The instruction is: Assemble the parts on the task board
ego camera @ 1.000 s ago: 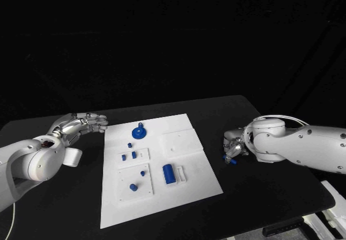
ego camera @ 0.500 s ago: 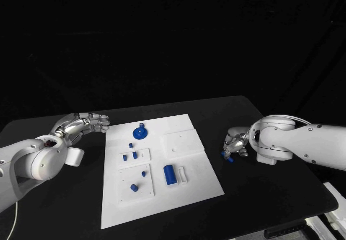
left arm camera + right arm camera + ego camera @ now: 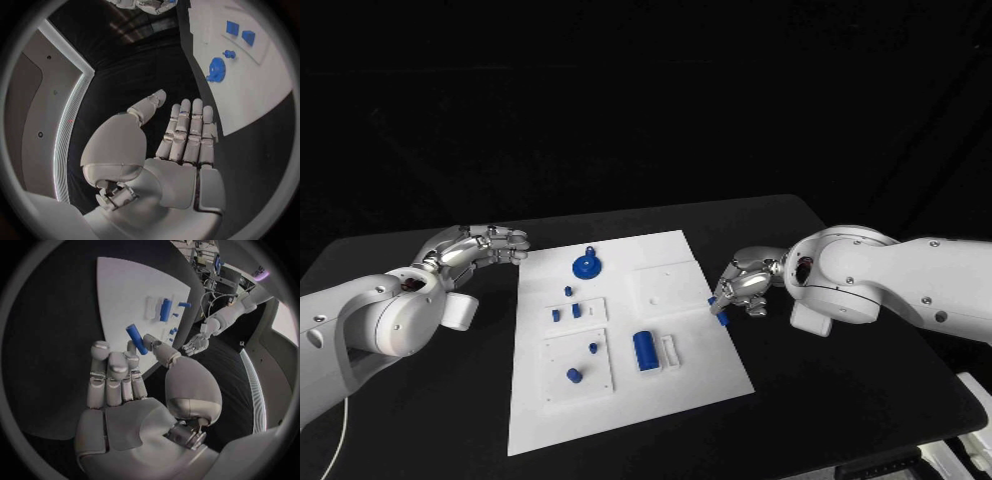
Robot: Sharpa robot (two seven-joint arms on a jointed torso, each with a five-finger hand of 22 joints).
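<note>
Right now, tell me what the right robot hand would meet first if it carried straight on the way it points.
Probably the task board: the right robot hand, pinching a blue peg, points at its near edge. Past that lies the blue cylinder, though depth is unclear.

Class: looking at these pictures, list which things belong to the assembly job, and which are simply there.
Part of the job:
task board
blue peg pinched in the right hand
round blue part
blue block
small blue pieces

Simply there:
black table
left hand, holding nothing
</note>
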